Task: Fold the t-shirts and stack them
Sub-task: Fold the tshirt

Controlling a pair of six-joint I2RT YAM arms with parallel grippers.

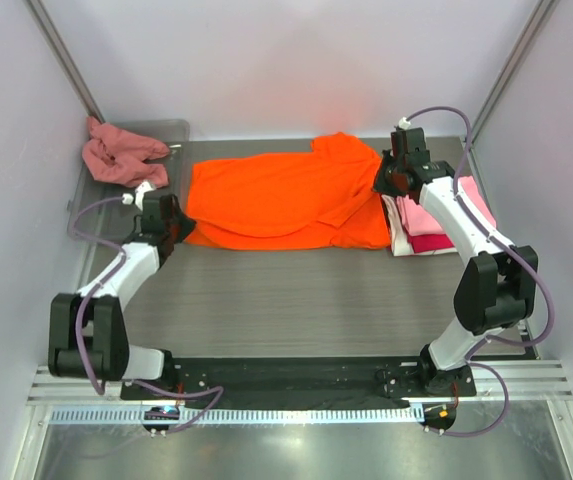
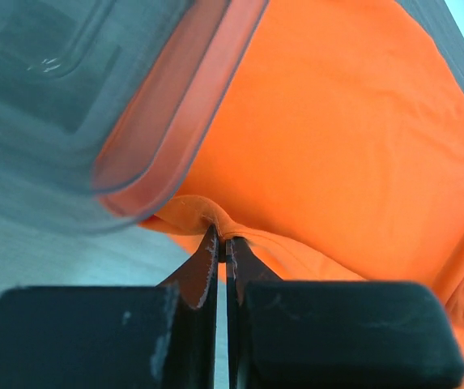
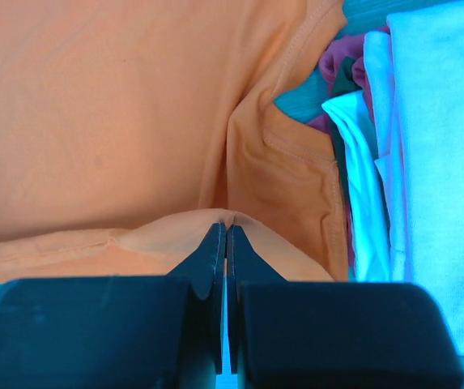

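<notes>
**Both grippers pinched on the orange shirt**

Lower half of the top view: bare grey table (image 1: pixel 296 300) in front of the arms.

Left gripper (image 1: pixel 169 226), left of centre: jaws closed on the left edge of the orange t-shirt (image 1: pixel 286 200). Your left wrist view shows a fold of hem clamped between the tips.

Right gripper (image 1: pixel 388 180), right of centre and higher in frame: jaws closed on the shirt's right end. The right wrist view shows an orange fold pinched the same way.

The shirt lies spread across mid-table between the 2 grippers.

Just right of it, partly under the right arm, is a folded stack. The light pink t-shirt (image 1: pixel 421 215) is on top, with the crimson red t-shirt (image 1: pixel 428 243) beneath.

Upper left: clear tray (image 1: pixel 181 128) just beside the orange shirt's left end. The dusty salmon-pink t-shirt (image 1: pixel 116 155) is crumpled in it, hanging over the rim.
</notes>
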